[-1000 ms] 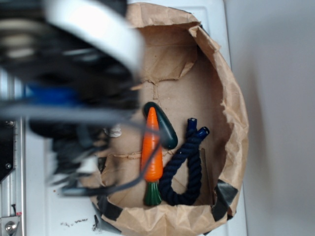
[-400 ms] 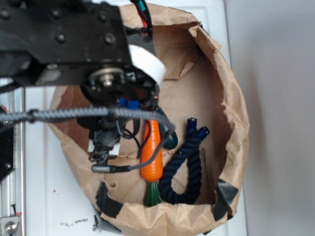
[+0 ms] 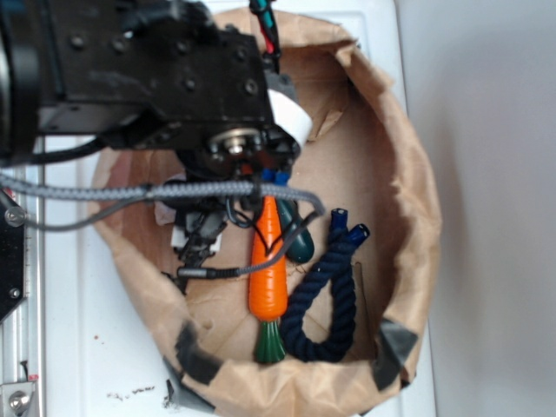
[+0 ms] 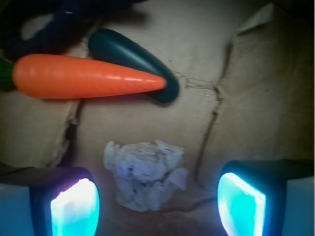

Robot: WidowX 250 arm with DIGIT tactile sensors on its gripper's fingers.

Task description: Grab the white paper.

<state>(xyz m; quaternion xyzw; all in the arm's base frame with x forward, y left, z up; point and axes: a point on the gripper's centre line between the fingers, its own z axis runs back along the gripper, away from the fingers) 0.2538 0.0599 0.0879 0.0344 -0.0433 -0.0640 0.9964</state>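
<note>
The white paper (image 4: pixel 145 174), a crumpled off-white wad, lies on the brown floor of the paper bag (image 4: pixel 246 93). In the wrist view it sits between my two glowing fingers, nearer the left fingertip (image 4: pixel 74 204), touching neither. My gripper (image 4: pixel 157 204) is open and empty. In the exterior view my gripper (image 3: pixel 198 245) hangs low inside the bag (image 3: pixel 410 200), left of the orange carrot (image 3: pixel 268 261). There the arm covers the wad.
An orange carrot (image 4: pixel 83 76) lies just beyond the wad, across a dark green pod-shaped object (image 4: pixel 133 56). A dark blue rope (image 3: pixel 327 300) is looped right of the carrot. The bag's crumpled walls ring everything; a metal rail (image 3: pixel 17 347) runs along the left.
The arm has swung from a blur at the upper left to a steady pose over the bag, and the gripper has shifted slightly up and right within the bag.
</note>
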